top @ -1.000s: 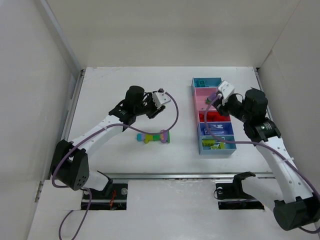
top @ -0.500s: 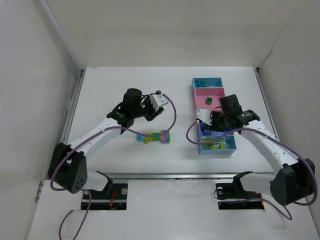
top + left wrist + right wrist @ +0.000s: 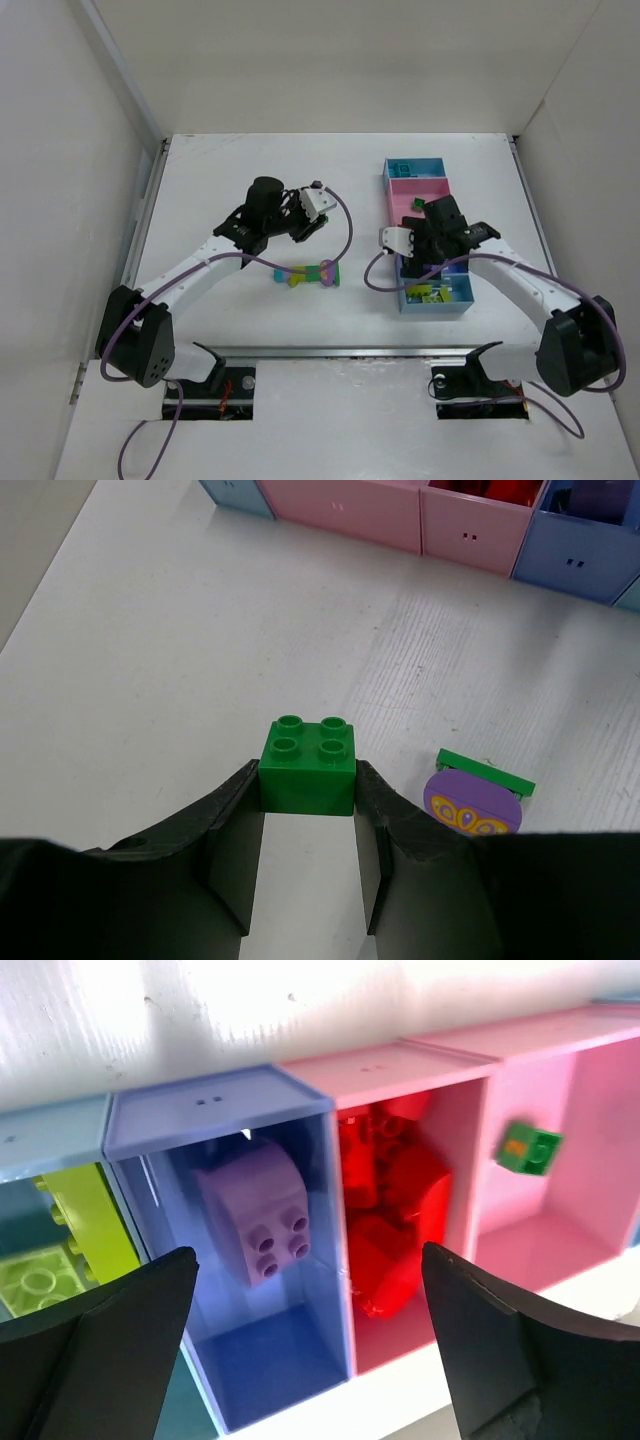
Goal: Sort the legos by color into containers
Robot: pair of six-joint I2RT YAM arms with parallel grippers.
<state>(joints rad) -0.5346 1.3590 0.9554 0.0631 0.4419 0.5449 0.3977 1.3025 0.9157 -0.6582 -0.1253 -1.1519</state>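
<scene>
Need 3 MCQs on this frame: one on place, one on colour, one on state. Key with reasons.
1. Which bin holds the pale purple studded brick?
A. darker blue bin
B. pink bin with the red bricks
C. light blue end bin

2. What colour is the brick held in the left gripper?
A. red
B. green
C. yellow

3. How does the right gripper stand?
A. shut on a red brick
B. shut, empty
C. open, holding nothing

Key:
1 A, it lies inside the blue walls.
2 B, green studs show between the jaws.
3 C, the jaws stand wide apart with nothing between them.
</scene>
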